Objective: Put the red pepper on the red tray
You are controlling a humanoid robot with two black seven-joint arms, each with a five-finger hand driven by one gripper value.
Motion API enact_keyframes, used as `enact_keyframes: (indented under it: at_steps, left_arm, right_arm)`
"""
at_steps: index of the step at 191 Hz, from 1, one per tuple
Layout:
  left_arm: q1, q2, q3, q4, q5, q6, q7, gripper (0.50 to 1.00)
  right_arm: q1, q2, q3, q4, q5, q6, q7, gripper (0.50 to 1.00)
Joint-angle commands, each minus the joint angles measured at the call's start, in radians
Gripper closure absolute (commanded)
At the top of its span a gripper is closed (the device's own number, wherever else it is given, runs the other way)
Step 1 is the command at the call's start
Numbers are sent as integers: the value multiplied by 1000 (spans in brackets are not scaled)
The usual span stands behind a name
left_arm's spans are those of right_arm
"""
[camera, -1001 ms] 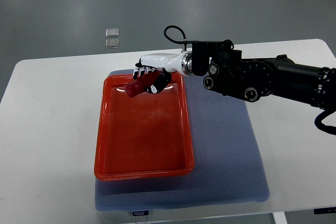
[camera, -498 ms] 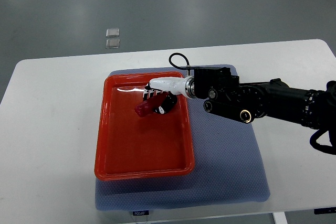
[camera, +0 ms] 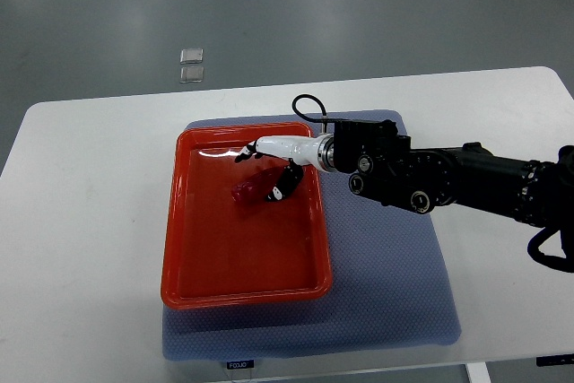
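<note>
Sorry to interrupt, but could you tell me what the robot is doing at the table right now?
The right robot hand reaches in from the right over the red tray, which sits on a blue mat on the white table. The red pepper lies inside the tray, in its far half. The fingers look spread, with the pepper just below them, so it seems to be released rather than gripped. The left arm is out of view.

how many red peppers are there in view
1. The red pepper lies inside the red tray, in its far half, just under the open fingers of the right hand. None shows elsewhere on the table.
</note>
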Motion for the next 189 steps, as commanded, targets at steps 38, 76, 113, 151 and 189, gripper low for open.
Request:
enact_keyframes:
  at_steps: [38,76,113,151,189]
  left_arm:
    - [0,0,0,0,0,0,0,500]
    - [0,0,2,0,0,0,0,500]
    - [0,0,2,0,0,0,0,500]
    - [0,0,2,-2,1,0,0,500]
    - [-2,0,2,0,0,0,0,500]
  right_arm:
    - [-68,0,380,0,199,-2,35,587]
    - [-260,0,888,0,538,40,120,587]
    - [-454,0,1129,-4,885,104,126,587]
    - [-559,-2,1146,-4,941,161,166,587]
    - [-570,-3,1144,-14,948,172,186,587]
